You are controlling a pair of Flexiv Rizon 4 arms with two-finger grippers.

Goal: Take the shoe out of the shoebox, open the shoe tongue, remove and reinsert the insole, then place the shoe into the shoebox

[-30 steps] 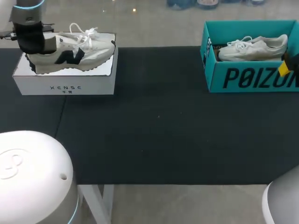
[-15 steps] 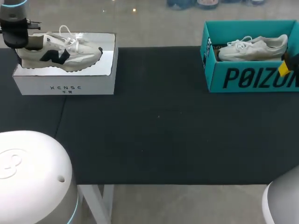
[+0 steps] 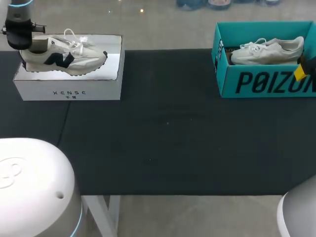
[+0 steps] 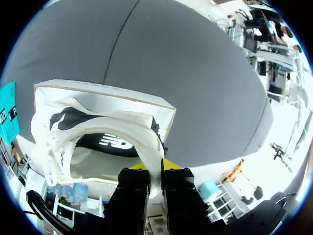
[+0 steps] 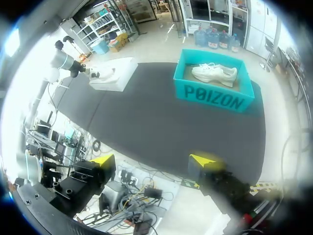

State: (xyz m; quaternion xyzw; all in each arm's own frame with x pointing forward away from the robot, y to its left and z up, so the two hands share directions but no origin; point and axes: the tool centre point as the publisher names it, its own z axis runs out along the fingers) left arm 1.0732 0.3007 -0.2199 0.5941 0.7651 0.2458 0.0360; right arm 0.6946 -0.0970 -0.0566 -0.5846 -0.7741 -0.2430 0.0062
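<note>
Nearly closed, the jaws of the left gripper (image 4: 155, 167) pinch the heel rim of the pale shoe (image 3: 64, 53). Those of the right gripper (image 5: 154, 161) stand wide apart with nothing between them, well above the black table (image 3: 168, 143). At the far left the shoe is held over the white box (image 3: 69, 91); whether its sole touches is hard to judge. The left wrist view shows the pinch most clearly. Far right, a teal shoebox (image 3: 256, 81), partly cut off, holds a second shoe (image 3: 266, 51).

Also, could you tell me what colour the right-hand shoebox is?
The shoebox is teal with black lettering, clearest in the head view.
</note>
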